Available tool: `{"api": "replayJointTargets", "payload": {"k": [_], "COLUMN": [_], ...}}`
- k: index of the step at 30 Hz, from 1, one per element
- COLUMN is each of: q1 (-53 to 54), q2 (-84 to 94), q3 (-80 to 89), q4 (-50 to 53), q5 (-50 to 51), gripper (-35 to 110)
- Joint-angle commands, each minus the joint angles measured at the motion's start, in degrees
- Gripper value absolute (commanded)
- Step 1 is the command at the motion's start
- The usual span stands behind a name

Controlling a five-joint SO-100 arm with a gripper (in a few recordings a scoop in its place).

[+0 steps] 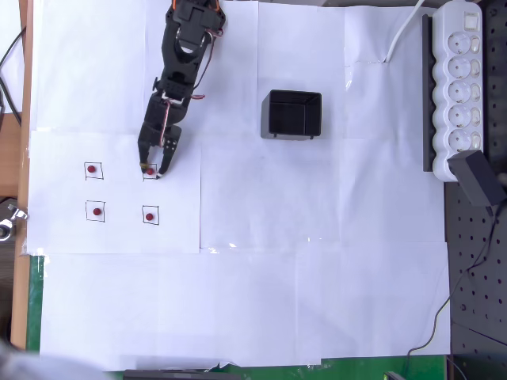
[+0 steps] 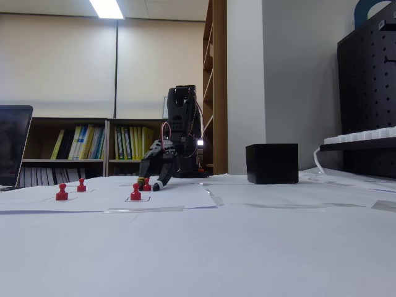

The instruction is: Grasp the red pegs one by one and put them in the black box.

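Straddling one of the red pegs (image 1: 149,171) with parted fingers, the gripper (image 1: 154,170) sits low — black box (image 1: 291,115) well apart.

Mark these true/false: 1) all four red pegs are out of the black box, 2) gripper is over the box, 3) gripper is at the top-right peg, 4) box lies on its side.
1) True: the four red pegs sit on paper squares; the black box looks empty.
2) False: the gripper is well left of the box in the overhead view.
3) True: its open fingers straddle that peg.
4) False: it stands upright, opening up.
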Motion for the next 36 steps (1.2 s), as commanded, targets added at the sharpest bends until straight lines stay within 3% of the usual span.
{"api": "replayJointTargets", "payload": {"k": [1, 20, 22, 26, 28, 31, 36], "q1": [1.1, 0.8, 0.8, -3.0, -6.9, -15.4, -33.1], "q2": [0.4, -0.3, -5.2, -23.3, -28.7, -31.1, -28.7], "q3": [2.5, -0.1, 2.6, 18.1, 25.6, 41.2, 66.8], "q4": [-0.1, 2.1, 15.3, 68.6, 85.8, 110.3, 136.8], "q5": [-0.2, 3.3, 3.7, 3.0, -0.2, -7.9, -21.5], "gripper": [7, 0, 0, 0, 0, 0, 0]}}
